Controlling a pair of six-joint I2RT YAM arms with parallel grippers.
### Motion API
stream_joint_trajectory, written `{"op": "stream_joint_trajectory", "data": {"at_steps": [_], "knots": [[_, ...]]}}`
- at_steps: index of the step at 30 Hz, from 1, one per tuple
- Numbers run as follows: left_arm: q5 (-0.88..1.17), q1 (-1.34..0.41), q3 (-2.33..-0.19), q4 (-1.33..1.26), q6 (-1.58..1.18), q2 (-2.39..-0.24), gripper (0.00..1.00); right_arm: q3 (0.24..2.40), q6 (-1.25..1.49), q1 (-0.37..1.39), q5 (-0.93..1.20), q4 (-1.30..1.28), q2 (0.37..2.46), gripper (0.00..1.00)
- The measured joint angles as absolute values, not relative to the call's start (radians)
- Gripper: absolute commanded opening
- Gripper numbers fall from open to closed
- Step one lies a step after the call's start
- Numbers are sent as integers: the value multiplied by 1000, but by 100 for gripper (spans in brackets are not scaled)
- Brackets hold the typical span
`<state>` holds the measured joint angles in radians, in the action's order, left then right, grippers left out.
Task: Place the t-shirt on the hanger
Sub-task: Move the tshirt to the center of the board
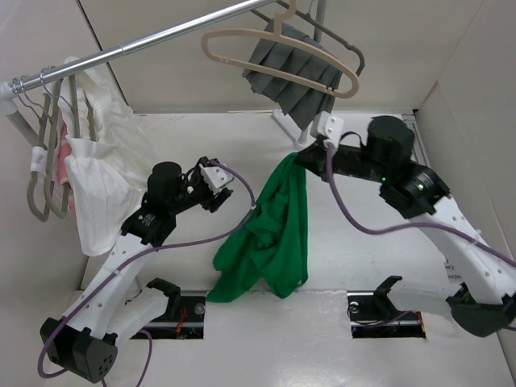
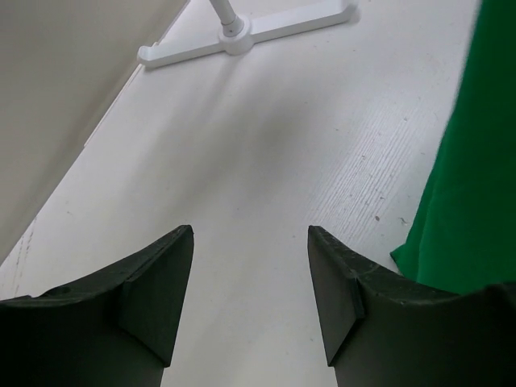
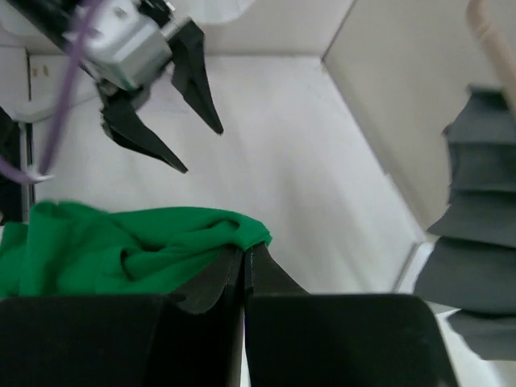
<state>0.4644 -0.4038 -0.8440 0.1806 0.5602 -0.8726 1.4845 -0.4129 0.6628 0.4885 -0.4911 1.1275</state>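
The right end effector (image 3: 245, 256) has its two fingers pressed fully together, and a fold of the t-shirt (image 3: 121, 250) is pinched between them. In the top view this end effector (image 1: 301, 155) holds the upper end of the green t-shirt (image 1: 270, 234) lifted. The cloth falls from there in a long strip, and its lower part lies bunched on the white surface (image 1: 387, 266), well below the rail (image 1: 161, 36) and on the side of the arm bases.

The left end effector (image 2: 250, 270) is partly open, with only bare surface visible between its dark fingers; it holds nothing. The edge of the t-shirt (image 2: 468, 161) hangs just beside its right finger, but I cannot tell if they touch. From the right wrist the same end effector (image 3: 201, 149) shows with its fingers spread, apart from the cloth.

The beige hanger (image 1: 242, 33) hangs by its hook on the rail, toward the rail's right end, and nothing is on it. Just behind it on the same rail hangs a grey pleated cloth (image 1: 294, 76) on a grey hanger. At the left end of the rail hang the white garments (image 1: 97, 177). The t-shirt is well apart from the beige hanger.
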Motion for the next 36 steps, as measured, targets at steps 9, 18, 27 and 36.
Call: {"op": "stream_joint_trajectory", "data": {"at_steps": [9, 18, 27, 36], "knots": [[454, -404, -844, 160, 550, -872, 56, 1561, -325, 716, 404, -456, 1540, 0], [412, -404, -842, 152, 535, -825, 56, 2264, -393, 803, 389, -675, 1977, 0], [381, -404, -837, 138, 507, -741, 49, 2268, -518, 723, 555, -629, 1778, 0], [357, -404, -826, 72, 443, -600, 33, 1444, -683, 792, 667, -769, 1516, 8]]}}
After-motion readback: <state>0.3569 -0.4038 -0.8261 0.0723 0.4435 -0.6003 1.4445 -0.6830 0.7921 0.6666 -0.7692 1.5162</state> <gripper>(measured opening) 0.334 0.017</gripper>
